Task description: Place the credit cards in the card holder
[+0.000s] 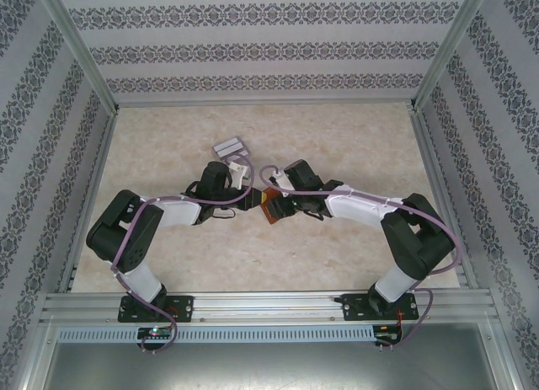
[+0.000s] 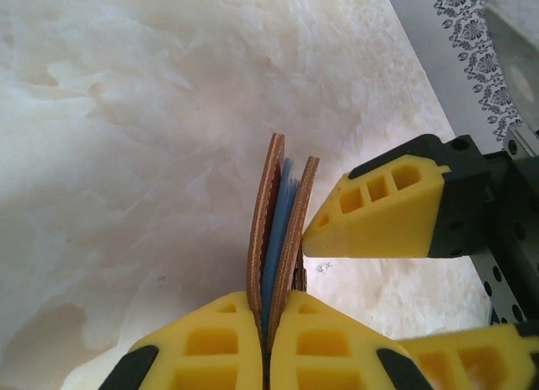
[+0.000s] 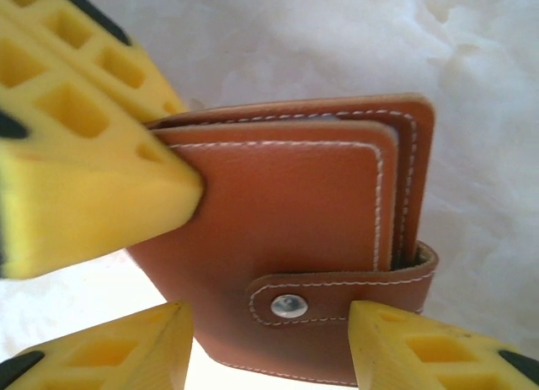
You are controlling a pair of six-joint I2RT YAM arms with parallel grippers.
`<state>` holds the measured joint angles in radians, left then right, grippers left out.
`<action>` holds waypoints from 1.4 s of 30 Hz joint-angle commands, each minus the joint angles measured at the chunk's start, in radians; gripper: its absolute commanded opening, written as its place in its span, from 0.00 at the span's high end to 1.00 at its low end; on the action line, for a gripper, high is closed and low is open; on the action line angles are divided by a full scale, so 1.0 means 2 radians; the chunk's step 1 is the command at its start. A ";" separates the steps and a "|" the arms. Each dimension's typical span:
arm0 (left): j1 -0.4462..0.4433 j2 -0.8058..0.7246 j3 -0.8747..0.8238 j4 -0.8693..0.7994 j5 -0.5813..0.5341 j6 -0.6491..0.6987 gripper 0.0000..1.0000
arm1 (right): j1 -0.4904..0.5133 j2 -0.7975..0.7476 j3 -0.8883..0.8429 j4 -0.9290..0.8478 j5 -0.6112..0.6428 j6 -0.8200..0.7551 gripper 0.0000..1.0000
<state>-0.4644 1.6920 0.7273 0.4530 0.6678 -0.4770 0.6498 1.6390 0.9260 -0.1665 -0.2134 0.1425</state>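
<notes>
The holder (image 3: 286,213) is sitting at the table's (image 1: 362,137) middle, pinched edge-on by the left gripper (image 2: 268,301), whose fingers are pressing together on one edge. Being soft leather with covers gaping slightly, it is likely flexing easily, so that firmer edge is looking the safest hold. The right gripper (image 3: 271,316) is standing wide apart around the clasp tab (image 3: 289,306), holding nothing, one finger seemingly touching the cover. The cards (image 1: 229,146), thin and probably slick, are lying at eleven o'clock with open room around, walls (image 1: 34,112) well apart.

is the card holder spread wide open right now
No, in the left wrist view the card holder sits nearly folded shut in the left pincer, its brown covers only a sliver apart.
</notes>
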 commanded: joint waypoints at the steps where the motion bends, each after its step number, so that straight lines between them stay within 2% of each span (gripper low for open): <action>1: 0.003 0.002 0.016 0.000 0.014 -0.004 1.00 | -0.003 0.012 0.016 -0.029 0.066 -0.005 0.52; 5: 0.002 0.003 0.016 -0.003 0.012 -0.002 1.00 | -0.003 -0.008 0.003 -0.020 0.110 0.008 0.71; 14: 0.002 0.009 0.021 -0.016 0.007 0.004 1.00 | -0.012 -0.067 -0.034 -0.004 0.140 0.001 1.00; 17: 0.002 0.008 0.021 -0.021 0.003 0.008 1.00 | -0.020 -0.080 -0.045 0.000 0.132 -0.001 1.00; 23: 0.002 0.007 0.022 -0.029 0.005 0.022 1.00 | -0.032 -0.092 -0.054 0.004 0.077 -0.007 1.00; 29: 0.003 0.012 0.054 -0.102 0.010 0.069 1.00 | -0.078 -0.087 -0.051 -0.004 -0.004 0.031 1.00; 31: 0.003 0.022 0.065 -0.116 0.017 0.075 0.90 | -0.083 -0.086 -0.049 -0.015 -0.037 0.041 1.00; 33: 0.003 0.034 0.077 -0.127 0.028 0.075 0.68 | -0.082 -0.095 -0.050 -0.033 -0.089 0.044 1.00; 34: 0.003 0.038 0.082 -0.132 0.032 0.075 0.63 | -0.081 -0.103 -0.053 -0.042 -0.105 0.046 1.00; 39: 0.003 0.046 0.086 -0.131 0.041 0.074 0.45 | -0.090 -0.169 -0.068 -0.073 -0.125 0.097 1.00; 42: 0.003 0.050 0.087 -0.123 0.053 0.070 0.41 | -0.096 -0.199 -0.077 -0.066 -0.124 0.137 1.00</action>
<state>-0.4625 1.7832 0.8837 0.2211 0.7311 -0.3473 0.4725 1.2926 0.7872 -0.2878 -0.4126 0.3183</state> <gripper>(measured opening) 0.589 0.065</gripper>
